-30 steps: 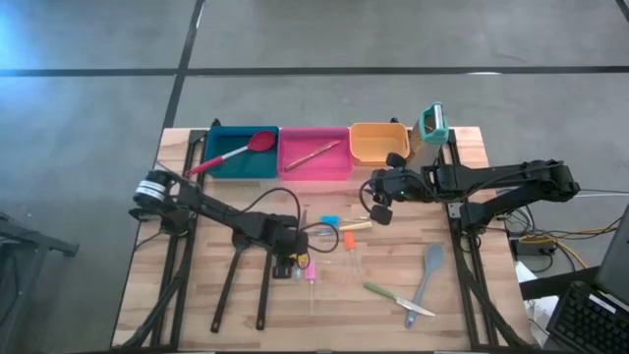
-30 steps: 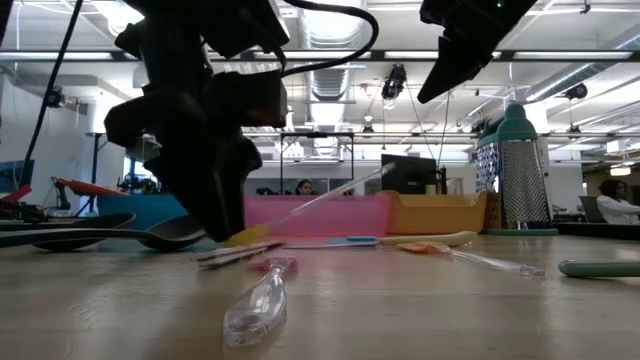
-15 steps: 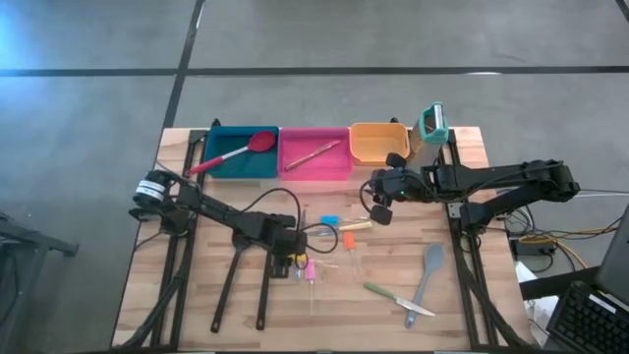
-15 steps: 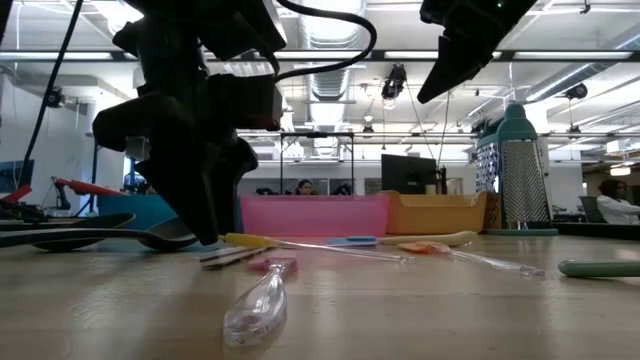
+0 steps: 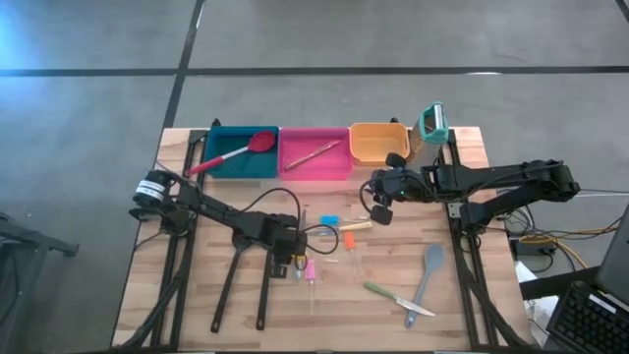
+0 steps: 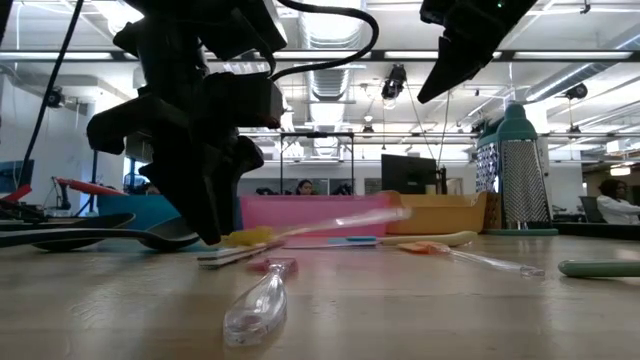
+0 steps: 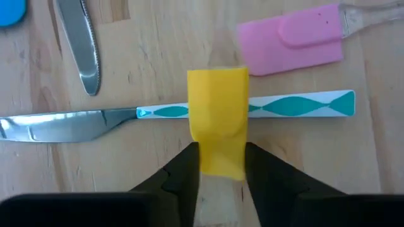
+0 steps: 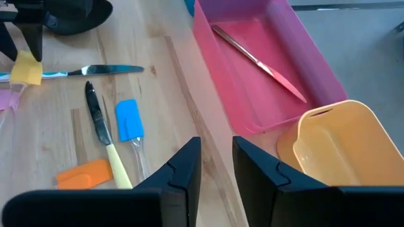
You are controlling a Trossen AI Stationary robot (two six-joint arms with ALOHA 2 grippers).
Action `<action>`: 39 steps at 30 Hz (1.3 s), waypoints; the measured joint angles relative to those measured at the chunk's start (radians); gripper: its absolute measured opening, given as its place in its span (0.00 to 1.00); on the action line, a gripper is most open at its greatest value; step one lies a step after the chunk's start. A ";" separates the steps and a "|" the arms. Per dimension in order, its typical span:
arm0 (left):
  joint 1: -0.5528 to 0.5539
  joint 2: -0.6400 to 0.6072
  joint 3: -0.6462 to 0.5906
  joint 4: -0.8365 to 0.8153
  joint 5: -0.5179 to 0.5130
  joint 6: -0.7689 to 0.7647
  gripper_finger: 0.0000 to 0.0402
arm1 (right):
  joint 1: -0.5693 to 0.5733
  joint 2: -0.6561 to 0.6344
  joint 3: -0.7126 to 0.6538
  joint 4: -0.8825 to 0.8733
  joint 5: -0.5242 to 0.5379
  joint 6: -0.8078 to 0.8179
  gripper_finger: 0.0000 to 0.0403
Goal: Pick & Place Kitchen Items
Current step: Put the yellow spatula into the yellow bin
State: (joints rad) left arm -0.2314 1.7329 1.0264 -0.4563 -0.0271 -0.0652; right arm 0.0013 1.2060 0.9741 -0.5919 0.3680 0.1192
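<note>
Left gripper [image 7: 221,161] is low over the table's [image 5: 462,315] middle, its fingers clamped on the yellow head [image 7: 218,120] of a clear utensil. In the low view that head [image 6: 245,238] sits at table height while the clear shaft [image 6: 335,222] rises toward the pink bin [image 6: 315,212], so the piece is tilted, one end up. In the high view the gripper body [image 5: 282,246] hides the grasp partly.

Under the yellow head lies a knife with a teal-patterned handle [image 7: 297,105]; its blade is cut off at the picture edge. A pink-headed utensil [image 7: 293,39] lies just beside it, clear shaft cropped. A second metal blade [image 7: 79,44] shows only in part.

Right gripper [image 8: 214,167] hangs above the table near the orange bin [image 8: 344,142], fingers apart, nothing between them. A metal knife [image 8: 255,60] lies in the pink bin.

Two long black spoons [image 5: 246,285] lie left of centre. The grey spatula [image 5: 428,270] and green-handled knife [image 5: 388,295] lie well apart from both grippers.
</note>
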 joint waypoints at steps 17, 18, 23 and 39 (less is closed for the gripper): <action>0.001 0.000 0.000 -0.011 0.000 0.000 0.05 | 0.000 0.000 0.000 0.000 0.000 0.000 0.21; 0.001 0.000 0.001 -0.015 0.000 -0.001 0.05 | 0.000 0.000 0.000 0.000 0.000 0.000 0.21; 0.001 0.000 0.018 -0.033 0.000 -0.008 0.10 | 0.000 0.000 0.000 0.000 0.000 0.000 0.18; 0.001 -0.001 0.048 -0.034 0.000 -0.011 0.42 | 0.000 0.000 0.000 -0.001 0.000 0.000 0.20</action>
State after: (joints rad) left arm -0.2306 1.7317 1.0748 -0.4908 -0.0269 -0.0757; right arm 0.0013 1.2060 0.9741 -0.5925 0.3681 0.1192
